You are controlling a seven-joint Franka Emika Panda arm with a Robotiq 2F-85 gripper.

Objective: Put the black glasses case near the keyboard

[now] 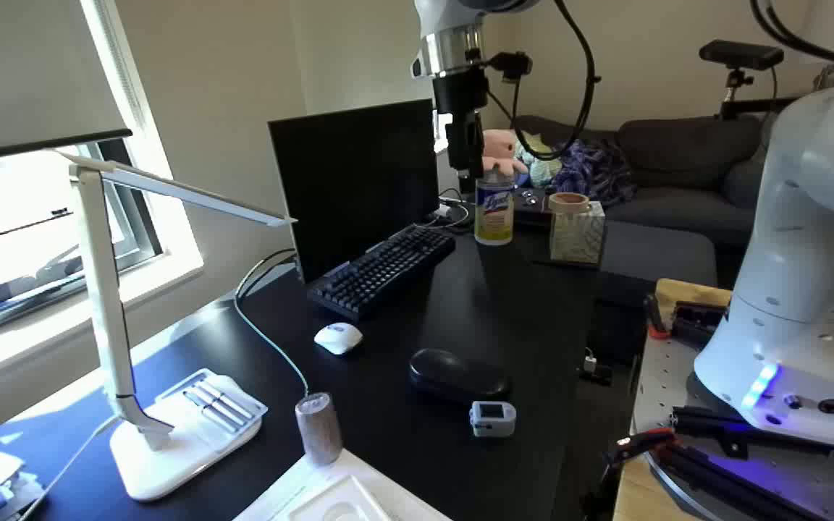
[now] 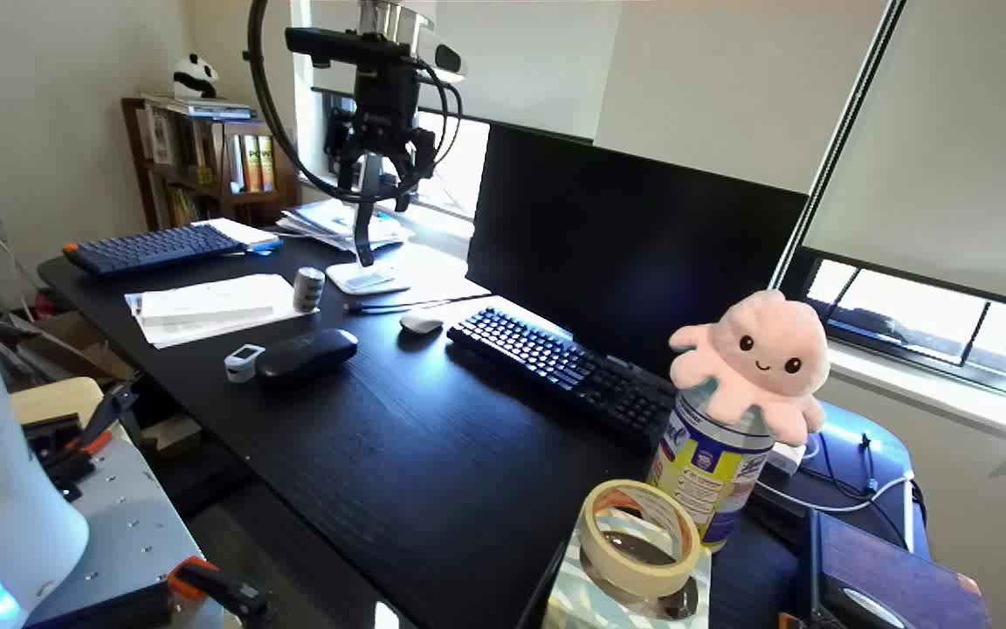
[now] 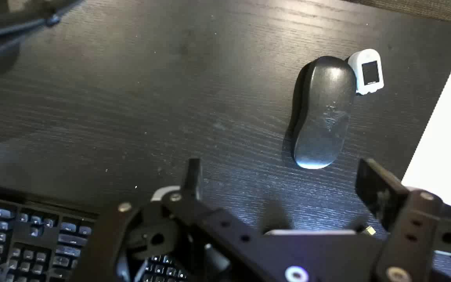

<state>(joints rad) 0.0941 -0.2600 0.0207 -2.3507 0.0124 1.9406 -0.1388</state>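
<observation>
- There lies the black glasses case [image 3: 325, 113], upper right of the wrist view, on the dark desk [image 3: 151, 117]!
- Just beside it, the small grey-white gadget [image 3: 368, 74].
- The gripper [image 3: 283, 182] is up above the desk, jaws spread wide, grasping nothing!
- The keyboard [image 3: 33, 243]? Lower left, well apart from the case.

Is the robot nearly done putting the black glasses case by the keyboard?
Not yet. Nothing looks done: the black glasses case lies beside the white pulse oximeter, away from the black keyboard in front of the monitor. Nothing is in hand: the gripper is open above the desk. Left to do: grip the case, carry it over, set it near the keyboard, let go.
</observation>
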